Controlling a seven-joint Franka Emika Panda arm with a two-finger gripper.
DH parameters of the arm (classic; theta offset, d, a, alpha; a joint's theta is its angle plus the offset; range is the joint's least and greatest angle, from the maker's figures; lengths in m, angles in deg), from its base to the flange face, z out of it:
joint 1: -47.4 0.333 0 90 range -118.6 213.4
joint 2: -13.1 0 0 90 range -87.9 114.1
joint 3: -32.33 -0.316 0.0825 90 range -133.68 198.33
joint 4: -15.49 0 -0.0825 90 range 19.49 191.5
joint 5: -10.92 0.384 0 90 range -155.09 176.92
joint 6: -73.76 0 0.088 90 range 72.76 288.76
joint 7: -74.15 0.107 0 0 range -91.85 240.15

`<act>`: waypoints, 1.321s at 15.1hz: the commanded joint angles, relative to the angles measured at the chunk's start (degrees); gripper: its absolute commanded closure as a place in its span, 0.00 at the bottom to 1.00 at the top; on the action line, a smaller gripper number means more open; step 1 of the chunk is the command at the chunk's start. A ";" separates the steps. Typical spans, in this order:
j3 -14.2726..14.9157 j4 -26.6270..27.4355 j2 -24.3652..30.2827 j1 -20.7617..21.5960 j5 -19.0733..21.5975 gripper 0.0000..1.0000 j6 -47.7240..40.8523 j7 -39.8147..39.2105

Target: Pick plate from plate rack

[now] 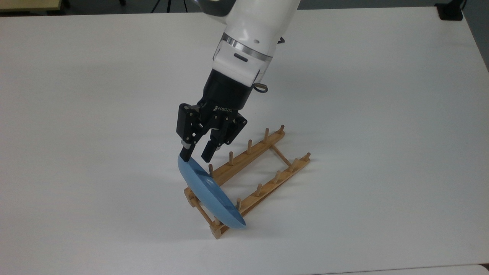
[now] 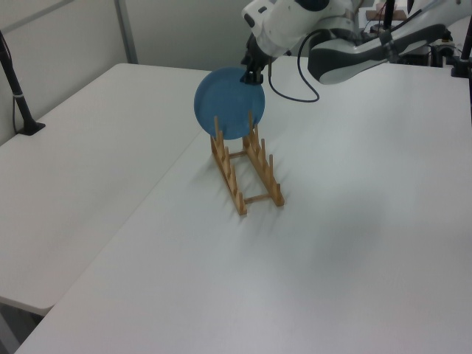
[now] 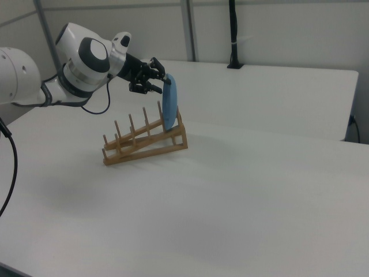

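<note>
— Near the middle of the top view, you see the gripper (image 1: 195,155) spread apart, one finger (image 1: 187,152) at the upper rim of the plate (image 1: 208,193), the other beside it.

— Where does the plate stand?

— On edge, tilted, at the lower-left end of the plate rack (image 1: 263,173). You cannot tell whether either finger touches the rim; the plate hides part of both rails.

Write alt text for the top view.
The robot's open gripper straddles the top rim of a light-blue plate standing in the near end of a wooden plate rack on a white table; jaws not yet closed.
</note>
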 commanded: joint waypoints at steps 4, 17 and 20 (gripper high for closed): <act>0.12 -1.38 -0.83 -0.87 -0.37 0.62 0.11 -0.06; 0.21 -2.17 -1.62 -1.49 -1.69 0.76 0.46 0.12; 0.21 -2.96 -2.15 -1.75 -1.69 0.77 0.46 0.21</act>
